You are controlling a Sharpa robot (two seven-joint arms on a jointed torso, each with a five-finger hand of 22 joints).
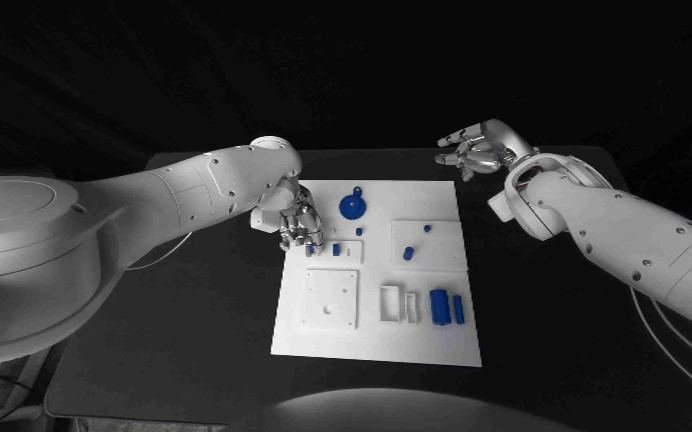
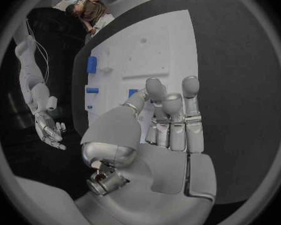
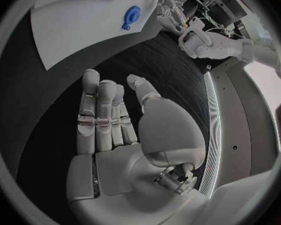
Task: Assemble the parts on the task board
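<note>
The white task board lies in the middle of the black table. On it are a round blue part, several small blue pegs such as one near the middle, and two blue blocks at the right. My left hand hangs over the board's left edge, fingers curled and pointing down next to a small blue part; it holds another between thumb and finger. In the left wrist view the fingers point toward the board. My right hand hovers open beyond the board's far right corner, with nothing in its palm.
A white square plate and white brackets stand on the near half of the board. Black table surrounds the board on all sides. The right wrist view shows the round blue part on the board.
</note>
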